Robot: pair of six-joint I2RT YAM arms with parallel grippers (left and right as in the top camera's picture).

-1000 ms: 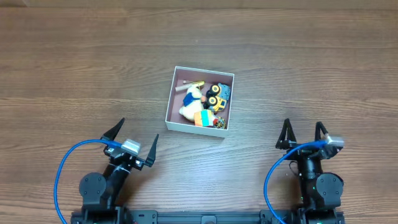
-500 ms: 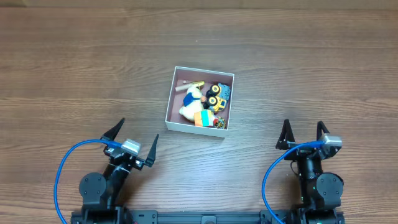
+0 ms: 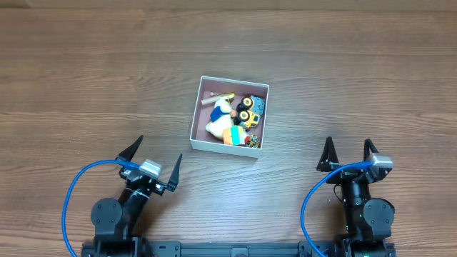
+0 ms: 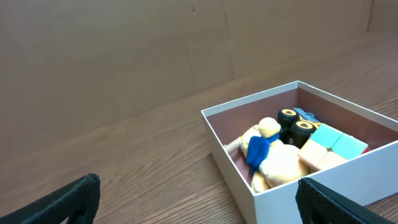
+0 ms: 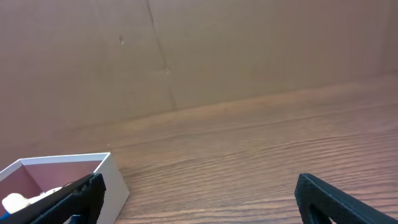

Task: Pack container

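Observation:
The container (image 3: 202,113) is a square shallow box with white walls and a pinkish-brown inside, at the middle of the wooden table. It holds several small toys: a cream plush with a blue scarf (image 3: 220,114), a yellow and black toy vehicle (image 3: 248,111) and coloured blocks (image 3: 233,135). It also shows in the left wrist view (image 4: 280,186) and in the right wrist view (image 5: 113,180). My left gripper (image 3: 151,158) is open and empty near the front edge, left of the box. My right gripper (image 3: 347,153) is open and empty at the front right.
Blue cables loop beside each arm base (image 3: 70,203) (image 3: 307,207). Brown wood-grain table (image 3: 357,78) surrounds the box on all sides. A brown wall stands behind the table (image 5: 249,43).

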